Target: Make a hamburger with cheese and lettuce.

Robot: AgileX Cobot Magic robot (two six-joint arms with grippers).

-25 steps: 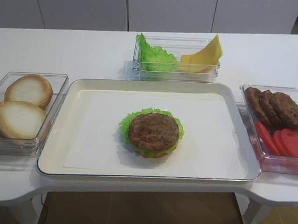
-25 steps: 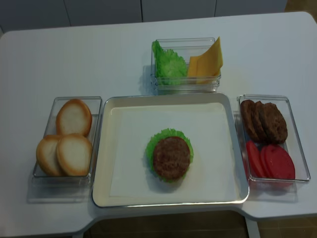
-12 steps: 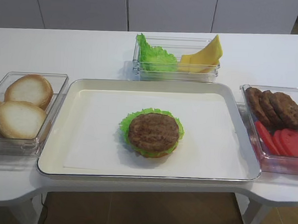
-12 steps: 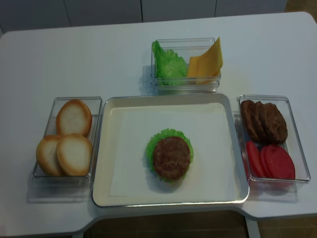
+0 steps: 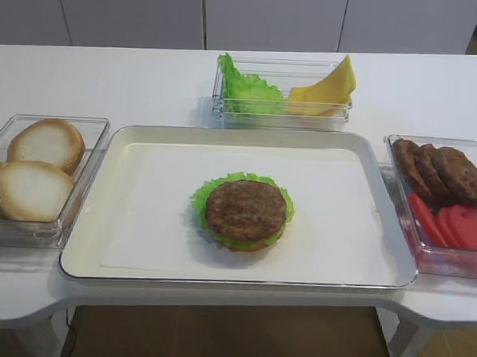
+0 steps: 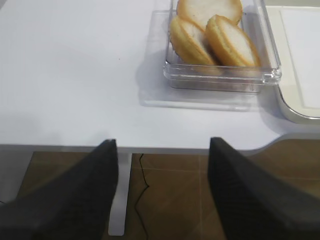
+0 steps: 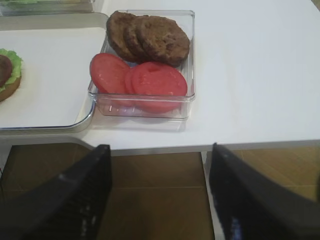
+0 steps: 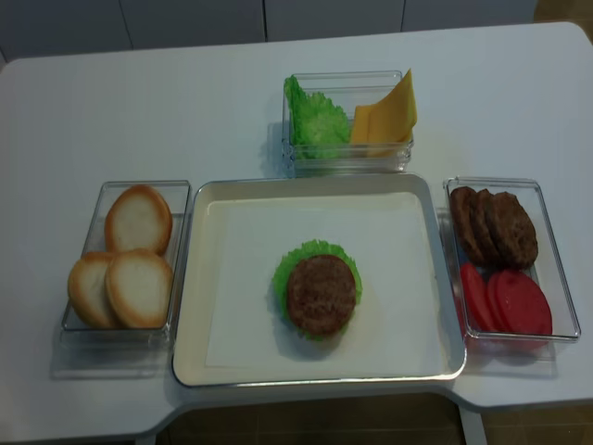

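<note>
The hamburger [image 5: 244, 211] [image 8: 320, 293] sits in the middle of the white tray [image 5: 139, 245] [image 8: 408, 352]: a tan bun base, a frilly green leaf rim and a brown patty on top. Its edge shows in the right wrist view [image 7: 7, 72]. The yellow cheese slices [image 5: 327, 90] [image 8: 389, 116] lean in a clear box at the back beside loose lettuce [image 5: 245, 89] [image 8: 315, 120]. My right gripper [image 7: 159, 190] is open and empty, above and just past the table's front edge in front of the patty and tomato box. My left gripper [image 6: 162, 190] is open and empty, above and just past the front edge near the bun box.
A clear box of bun halves [image 5: 34, 176] [image 8: 125, 269] [image 6: 215, 35] stands left of the tray. A clear box with brown patties [image 5: 443, 173] [image 7: 150, 37] and red tomato slices [image 5: 452, 226] [image 7: 135, 80] stands right of it.
</note>
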